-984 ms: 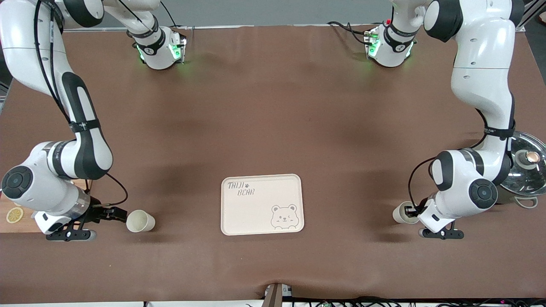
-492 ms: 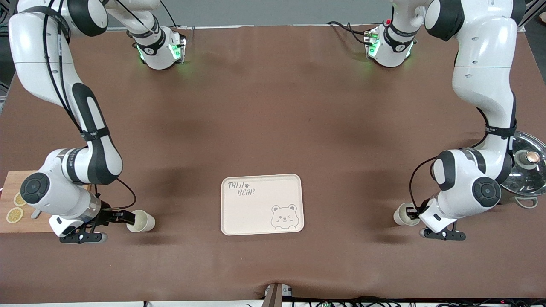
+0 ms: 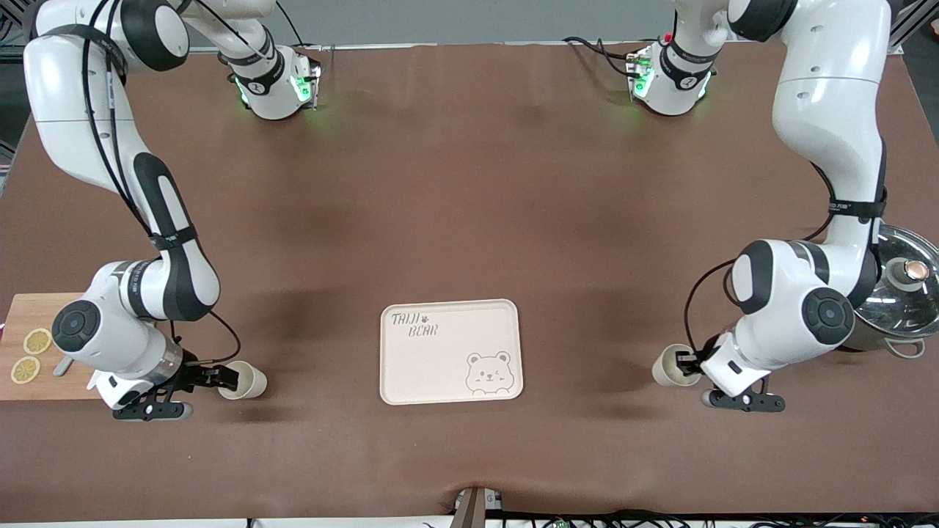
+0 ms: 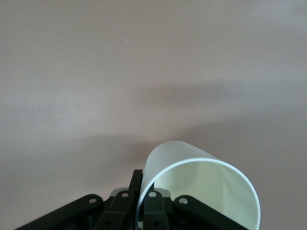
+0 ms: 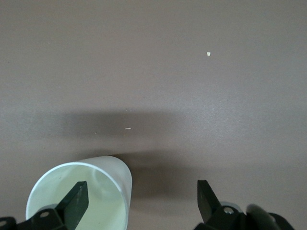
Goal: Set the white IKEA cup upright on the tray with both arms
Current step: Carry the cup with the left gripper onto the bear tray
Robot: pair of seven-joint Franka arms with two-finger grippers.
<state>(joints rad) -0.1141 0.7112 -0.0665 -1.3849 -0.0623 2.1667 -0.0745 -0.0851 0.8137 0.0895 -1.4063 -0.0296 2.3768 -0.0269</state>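
Observation:
Two white cups show. One cup (image 3: 248,380) lies on its side toward the right arm's end, mouth facing my right gripper (image 3: 220,378). That gripper is open, with one finger inside the mouth and the other outside, clear in the right wrist view, gripper (image 5: 140,187), cup (image 5: 112,175). My left gripper (image 3: 689,361) is shut on the rim of the other cup (image 3: 666,365), held on its side toward the left arm's end; the left wrist view shows the gripper (image 4: 144,184) pinching the cup's (image 4: 206,187) wall. The cream bear tray (image 3: 440,367) lies between them.
A bamboo cutting board (image 3: 33,381) with lemon slices lies by the right arm's end. A pot with a glass lid (image 3: 906,290) stands at the left arm's end, beside the left arm's elbow. Brown cloth covers the table.
My right gripper has moved up to its cup, one finger now in the mouth. My left gripper has carried its cup a little toward the tray.

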